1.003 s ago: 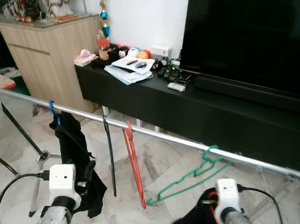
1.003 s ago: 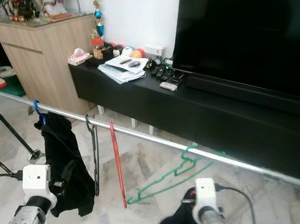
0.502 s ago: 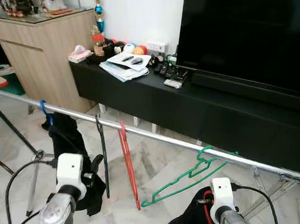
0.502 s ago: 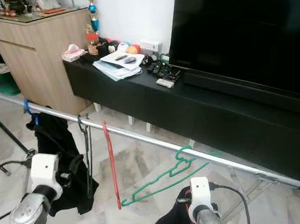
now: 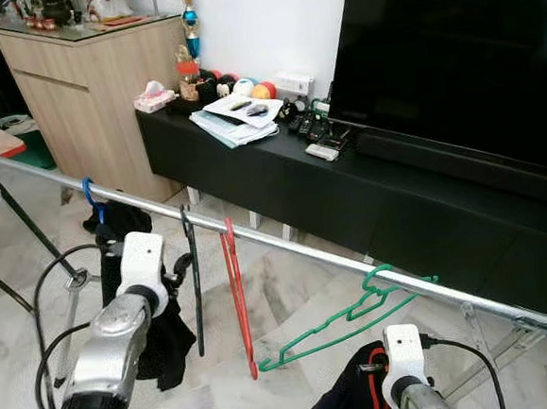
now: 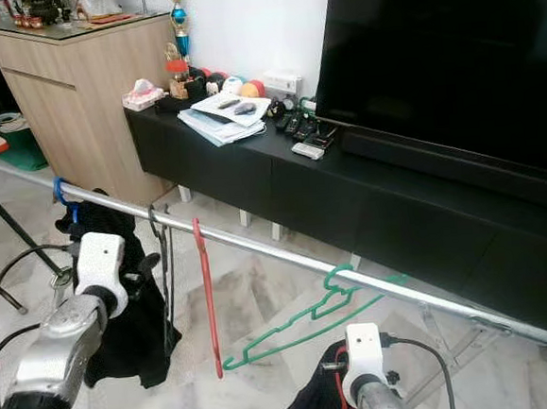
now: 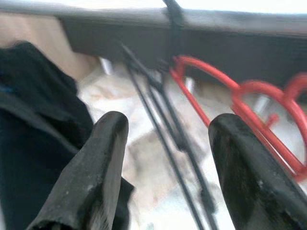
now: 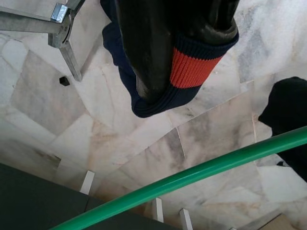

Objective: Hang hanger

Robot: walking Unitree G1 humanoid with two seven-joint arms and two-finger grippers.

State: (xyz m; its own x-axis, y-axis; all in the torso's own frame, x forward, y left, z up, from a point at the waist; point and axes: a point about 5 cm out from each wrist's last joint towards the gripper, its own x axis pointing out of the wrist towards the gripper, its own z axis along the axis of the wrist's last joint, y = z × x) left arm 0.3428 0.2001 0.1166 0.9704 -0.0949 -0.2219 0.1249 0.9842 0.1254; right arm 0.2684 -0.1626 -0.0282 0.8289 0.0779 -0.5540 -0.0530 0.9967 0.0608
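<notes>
Approach step: left hand (image 7: 165,158), fingers wide, faces thin black wire hanger (image 7: 165,120); next, close on it.

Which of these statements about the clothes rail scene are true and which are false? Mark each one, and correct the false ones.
1. A green hanger hangs on the metal rail. True.
2. The red hanger carries a black garment. False: it hangs bare; the black garment hangs by the blue hook.
3. The left gripper has its fingers apart, facing the black hanger. True.
4. The television shows a bright picture. False: its screen is dark.
5. The right gripper holds dark cloth with a red and navy cuff. True.
</notes>
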